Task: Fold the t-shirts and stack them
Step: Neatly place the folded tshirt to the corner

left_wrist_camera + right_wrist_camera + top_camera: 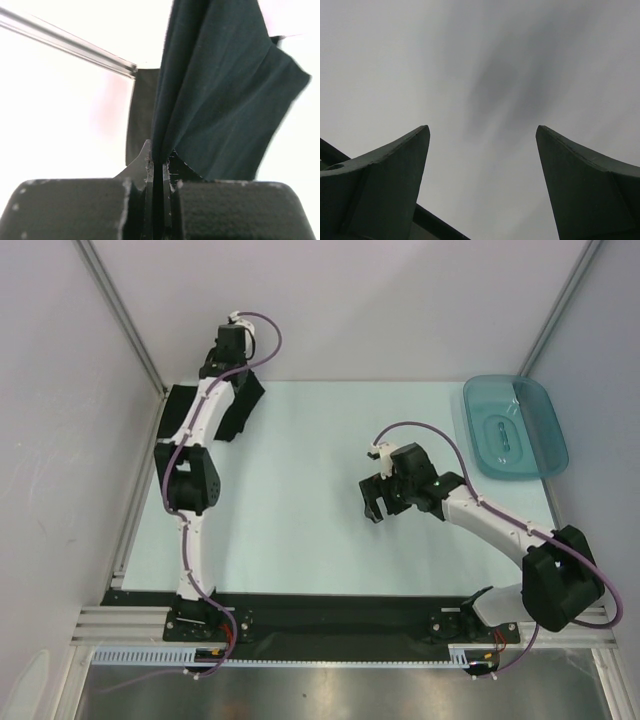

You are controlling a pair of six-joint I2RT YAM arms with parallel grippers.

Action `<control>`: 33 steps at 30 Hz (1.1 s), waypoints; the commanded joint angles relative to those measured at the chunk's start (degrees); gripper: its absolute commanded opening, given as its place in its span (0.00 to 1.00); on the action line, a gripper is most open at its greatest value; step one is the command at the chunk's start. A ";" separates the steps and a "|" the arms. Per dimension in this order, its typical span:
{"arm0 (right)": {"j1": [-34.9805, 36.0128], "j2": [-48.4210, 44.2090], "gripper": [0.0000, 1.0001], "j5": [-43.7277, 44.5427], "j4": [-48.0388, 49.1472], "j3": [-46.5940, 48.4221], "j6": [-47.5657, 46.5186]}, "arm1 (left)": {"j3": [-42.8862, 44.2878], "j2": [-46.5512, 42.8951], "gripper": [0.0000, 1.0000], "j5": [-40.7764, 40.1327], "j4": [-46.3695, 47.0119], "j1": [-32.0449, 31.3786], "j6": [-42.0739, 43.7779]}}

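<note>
Left tool (pixel 156 176) is clamped tight on a fold of the black shirt (pixel 220 100), and the cloth runs in a pleat straight off the tips. My guess is this is a lift grip so the shirt drapes out before being laid flat. The shirt is at the far left corner of the counter (pixel 300 500), bunched around the left arm, part raised and part trailing on the surface. I can't tell if it's one shirt or more. Right tool (pixel 373 498) is spread wide with nothing in it, hovering mid-counter, probably placed to take a second corner. The counter is pale green and smooth. Teal tray (pixel 548 462) sits at the far right, well apart. Walls are plain white, with an aluminium post (pixel 122 320) at the corner.
</note>
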 commanded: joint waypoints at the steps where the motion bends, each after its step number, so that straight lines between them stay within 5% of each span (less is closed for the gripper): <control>1: -0.21 0.23 0.92 -1.17 1.84 2.40 0.66 | 0.28 -6.74 0.00 -2.40 4.15 1.48 1.71; 33: -0.47 7.69 0.93 -1.17 2.46 6.17 3.82 | -4.12 4.59 0.00 3.76 12.93 11.94 -3.48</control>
